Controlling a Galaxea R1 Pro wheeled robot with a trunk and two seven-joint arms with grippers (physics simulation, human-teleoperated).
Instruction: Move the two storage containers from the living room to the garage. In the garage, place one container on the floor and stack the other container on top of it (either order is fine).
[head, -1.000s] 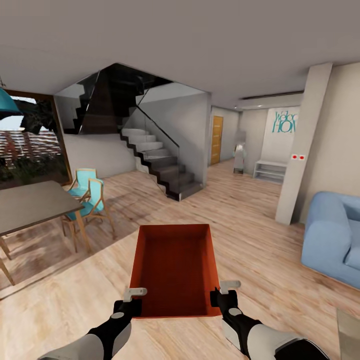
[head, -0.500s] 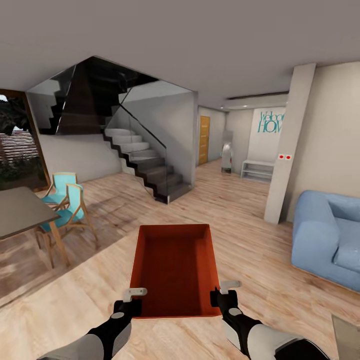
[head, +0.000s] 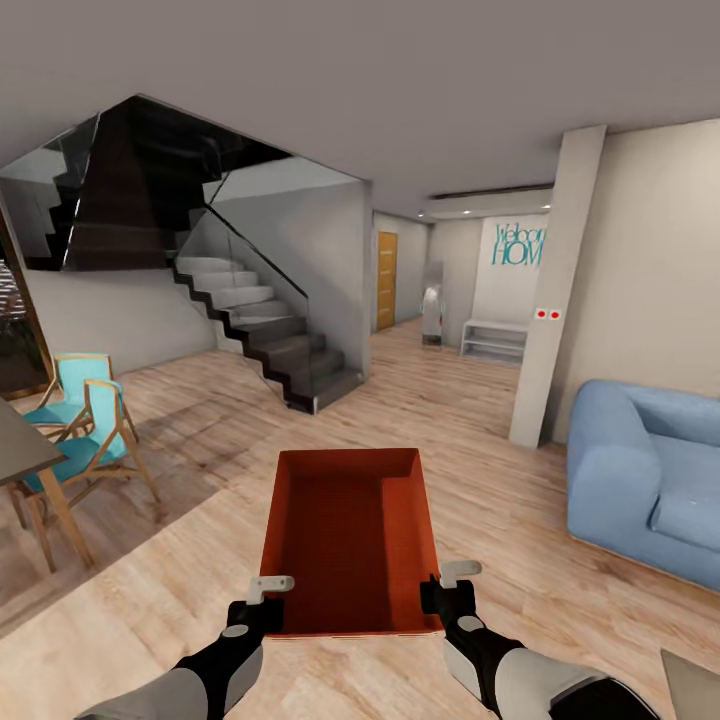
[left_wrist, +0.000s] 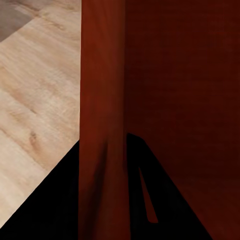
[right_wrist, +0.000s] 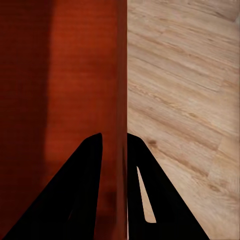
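A: What were the grippers doing?
B: The left gripper (head: 262, 600) was clamped on the left wall of the storage container (head: 350, 530), near its close corner; the left wrist view had one dark finger (left_wrist: 60, 200) on each side of that wall. The right gripper (head: 448, 590) pinched the right wall in the same way, with its fingers (right_wrist: 80, 195) straddling the thin edge.
A: And the bin itself?
B: It was held level between both arms in front of the robot, above the light wood plank floor (head: 200, 560), open side up, with nothing inside.
A: What lay around?
B: A blue sofa (head: 640, 480) stood to the right, turquoise chairs (head: 85, 425) beside a table (head: 20, 450) to the left. Further off were a dark staircase (head: 270, 340) with a glass rail, a pillar (head: 550, 290), and a wooden door (head: 386, 280) down the hall.
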